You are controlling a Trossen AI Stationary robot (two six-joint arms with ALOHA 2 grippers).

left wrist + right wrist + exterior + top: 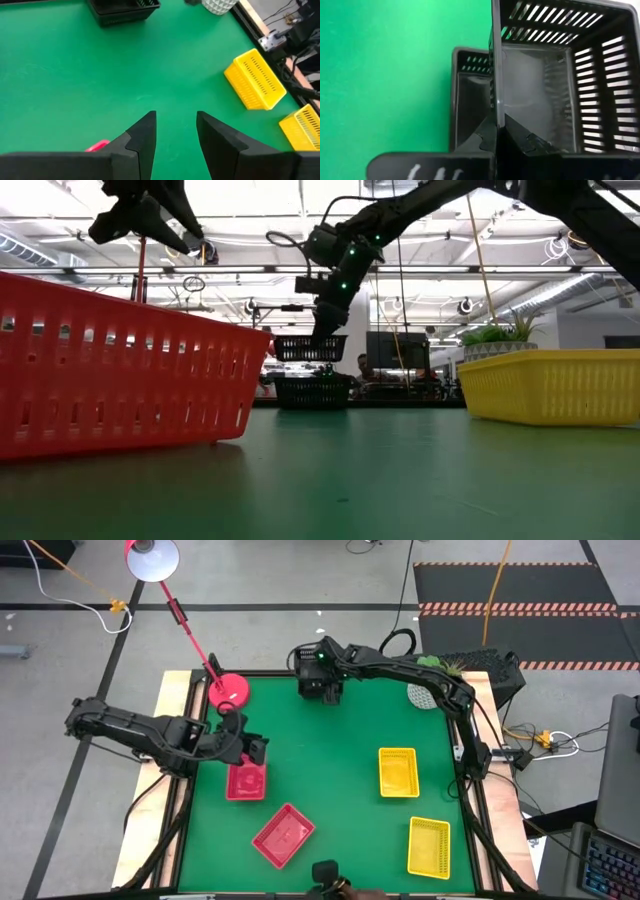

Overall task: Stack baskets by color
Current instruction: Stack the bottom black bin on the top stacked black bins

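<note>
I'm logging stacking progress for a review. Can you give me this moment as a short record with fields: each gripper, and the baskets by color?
right gripper: shut on the wall of a black basket, held in the air above another black basket at the table's far edge
left gripper: open, empty, over a red basket
red baskets: a second red basket lies apart, near the front edge
yellow baskets: two visible, yellow basket and yellow basket, separate, unstacked
table: green surface

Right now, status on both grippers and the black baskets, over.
Right gripper shut on black basket, held in the air above another black basket on the table. Left gripper open, empty, over the red basket. Nothing in the way.
</note>
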